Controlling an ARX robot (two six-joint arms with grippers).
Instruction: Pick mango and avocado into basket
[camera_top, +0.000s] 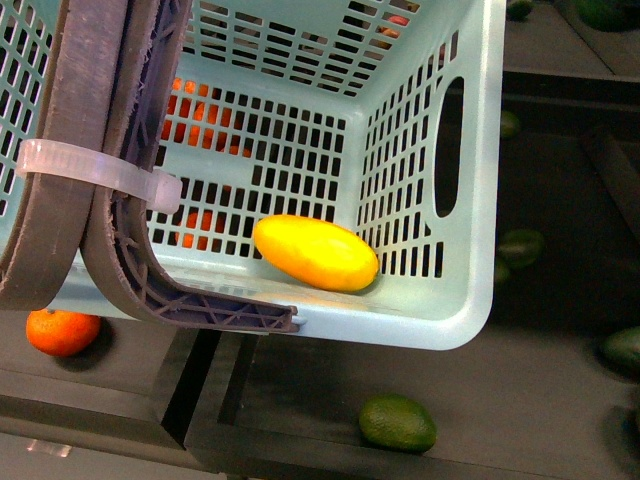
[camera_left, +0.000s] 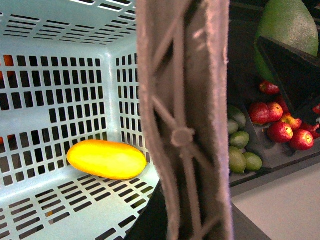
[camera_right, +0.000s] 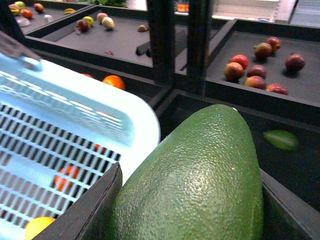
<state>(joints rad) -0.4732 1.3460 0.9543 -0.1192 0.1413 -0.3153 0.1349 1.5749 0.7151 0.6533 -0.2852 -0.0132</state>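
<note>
Mango (camera_top: 315, 252) is done: it lies on the basket (camera_top: 470, 300) floor near a corner. Avocado (camera_right: 200, 165) is left: the right end effector (camera_right: 192, 215) is clamped on it, beside the basket rim, not yet inside. Left end effector: cannot tell, the handle (camera_left: 185, 125) fills its view.

Nothing readable from any of my cameras, folks. No words, numbers, stickers or brand marks I can make out, not even on the basket (camera_top: 478, 250).
</note>
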